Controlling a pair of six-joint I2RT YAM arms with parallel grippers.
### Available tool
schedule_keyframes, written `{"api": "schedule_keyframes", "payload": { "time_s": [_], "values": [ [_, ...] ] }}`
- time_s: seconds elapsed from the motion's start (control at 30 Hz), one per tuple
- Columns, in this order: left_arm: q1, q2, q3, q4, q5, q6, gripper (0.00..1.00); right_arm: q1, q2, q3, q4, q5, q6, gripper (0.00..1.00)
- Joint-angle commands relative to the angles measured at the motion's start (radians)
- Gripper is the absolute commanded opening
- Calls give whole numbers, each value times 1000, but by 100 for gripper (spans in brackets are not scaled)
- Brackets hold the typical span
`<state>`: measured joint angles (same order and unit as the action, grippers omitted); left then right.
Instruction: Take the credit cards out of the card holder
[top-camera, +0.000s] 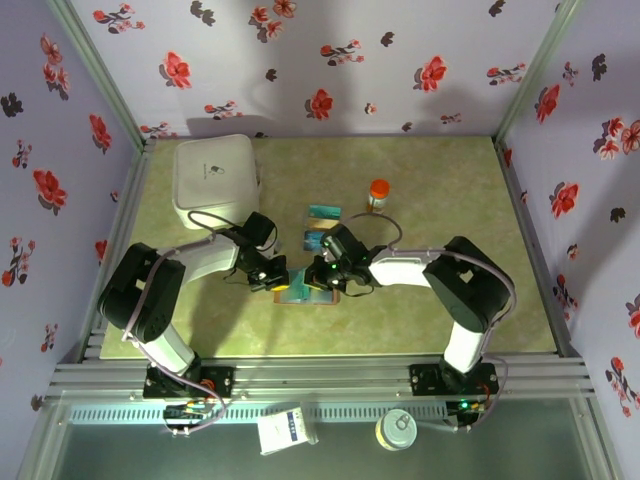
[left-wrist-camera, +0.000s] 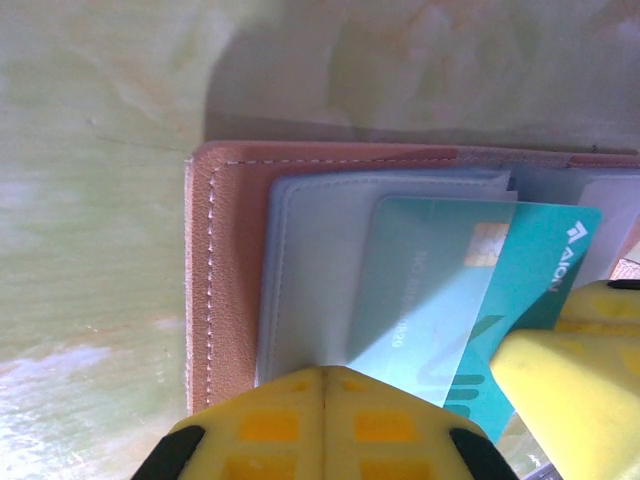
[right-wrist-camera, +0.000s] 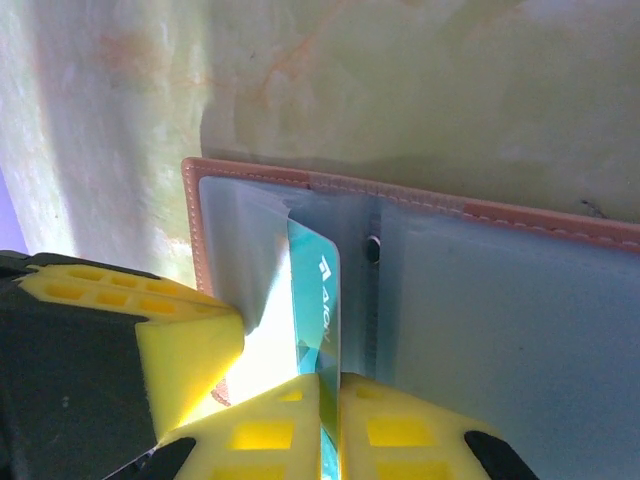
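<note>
Floral walls (top-camera: 330, 60) boxed in a green marbled table (top-camera: 450, 300), with open room across its right half and near edge. The white box (top-camera: 215, 180) sat far left. The card holder (top-camera: 300, 295) lay open mid-table between both arms, well clear of every edge. From above came the layout: two loose cards (top-camera: 324, 212) just beyond the holder, an orange bottle (top-camera: 378, 193) farther right. The left wrist view gave the detail: brown leather, pale stitching, blue-grey sleeves, and a teal card (left-wrist-camera: 440, 300) with a chip sticking partway out. The right wrist view showed the right gripper (right-wrist-camera: 329, 395) closing on that card's edge. The left gripper (left-wrist-camera: 325, 385) had its fingers pressed together at the holder's left end. Whether they pinched a sleeve, I couldn't tell.
</note>
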<state>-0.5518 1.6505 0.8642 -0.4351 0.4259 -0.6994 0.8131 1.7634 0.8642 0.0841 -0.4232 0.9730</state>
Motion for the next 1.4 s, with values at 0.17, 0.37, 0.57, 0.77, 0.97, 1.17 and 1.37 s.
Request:
{"api": "schedule_keyframes", "payload": {
  "time_s": [0.17,0.37,0.57,0.77,0.97,1.17,1.37],
  "values": [
    [0,21,9,-57,-48,15,0,-14,-53,-19,-83,22,-27,9],
    [0,-3,16,-51,-44,5,0,-13,-90,-4,-131,30,-64,8],
    [1,-28,41,-68,-33,2,0,-14,-131,47,-254,63,-139,6],
    [1,-56,46,-77,-30,-3,0,-16,-166,109,-384,104,-231,5],
    [3,-69,39,-81,-35,-3,0,-17,-180,210,-553,149,-390,2],
    [8,-83,29,-83,-43,-2,0,-20,-153,318,-747,173,-690,5],
    [15,-104,29,-88,-40,1,0,-22,-145,411,-863,269,-975,2]
  ]
}}
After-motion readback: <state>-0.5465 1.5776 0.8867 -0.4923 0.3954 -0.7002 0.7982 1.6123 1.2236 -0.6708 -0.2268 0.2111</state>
